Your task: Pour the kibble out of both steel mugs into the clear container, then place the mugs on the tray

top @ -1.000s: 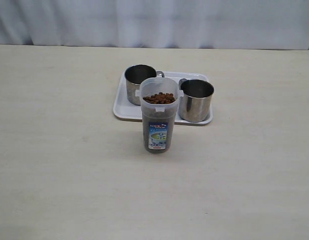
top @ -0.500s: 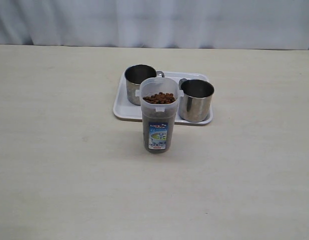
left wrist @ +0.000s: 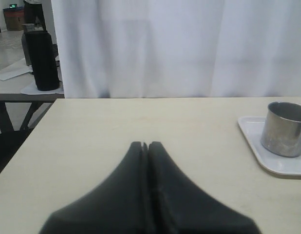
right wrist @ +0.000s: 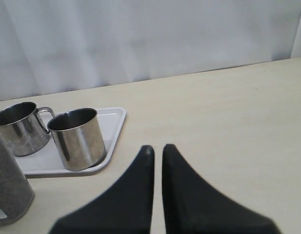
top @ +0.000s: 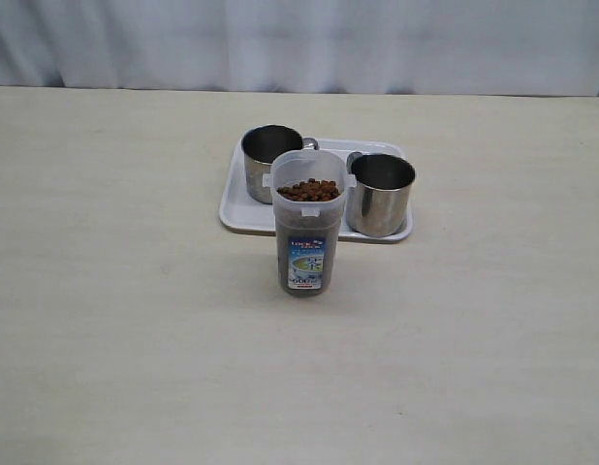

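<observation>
**Mugs on tray, kibble in container, both grippers empty**

The clear container (top: 306, 228) stands upright on the table (top: 135, 320), about mid-table, just on the near side of the tray (top: 236, 208). The blue-white label faces the exterior camera. The kibble (top: 308, 190) fills it almost to the rim, a brown heap showing at the top.

The tray is white and lies flat on the far side of the container. Both steel mugs are on it, upright and well apart from each other. The left mug (top: 266, 163) sits at the tray's far-left part, partly hidden behind the container, its handle on the far right. The right mug (top: 380, 194) sits at the tray's right end. Both mugs look dark inside; no kibble can be made out in them.

Left gripper (left wrist: 145, 145): jaws pressed together, no gap, holding nothing. It hangs over bare table, well left of the tray, with one mug visible off to the side.

Right gripper (right wrist: 157, 148): jaws nearly together, a narrow slit between them, holding nothing. It hangs over bare table, right of the tray and clear of both mugs.

A white curtain (top: 299, 44) runs along the far edge of the table.
</observation>
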`<state>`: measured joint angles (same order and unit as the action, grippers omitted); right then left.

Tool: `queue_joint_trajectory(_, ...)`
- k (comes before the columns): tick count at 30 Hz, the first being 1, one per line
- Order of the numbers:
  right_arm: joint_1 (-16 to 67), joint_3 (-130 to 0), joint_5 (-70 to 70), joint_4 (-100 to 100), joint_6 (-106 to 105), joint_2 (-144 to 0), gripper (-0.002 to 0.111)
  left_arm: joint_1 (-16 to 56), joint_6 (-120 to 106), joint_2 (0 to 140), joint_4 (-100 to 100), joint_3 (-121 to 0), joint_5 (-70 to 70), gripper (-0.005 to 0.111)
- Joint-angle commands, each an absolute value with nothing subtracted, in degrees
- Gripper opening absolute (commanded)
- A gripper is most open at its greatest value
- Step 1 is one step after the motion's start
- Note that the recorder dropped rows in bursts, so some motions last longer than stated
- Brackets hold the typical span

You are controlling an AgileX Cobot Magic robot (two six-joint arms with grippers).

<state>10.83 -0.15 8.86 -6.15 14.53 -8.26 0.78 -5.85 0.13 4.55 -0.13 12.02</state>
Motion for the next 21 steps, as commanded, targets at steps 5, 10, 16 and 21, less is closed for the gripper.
queue_joint_trajectory(5, 10.7, 0.0, 8.9, -6.9, 14.1, -8.2, 0.005, 1.1, -6.0, 0.0, 4.7, 0.0, 11.3, 0.000)
queue_joint_trajectory(10, 10.7, 0.0, 8.9, -6.9, 14.1, -8.2, 0.005, 1.1, -6.0, 0.0, 4.7, 0.0, 11.3, 0.000)
queue_joint_trajectory(16, 10.7, 0.0, 9.1, -6.9, 14.1, -7.6, 0.005, 1.1, -6.0, 0.0, 4.7, 0.0, 11.3, 0.000)
queue_joint_trajectory(21, 10.7, 0.0, 9.2, -6.9, 14.1, -1.9, 0.005, 1.1, -6.0, 0.0, 4.7, 0.0, 11.3, 0.000)
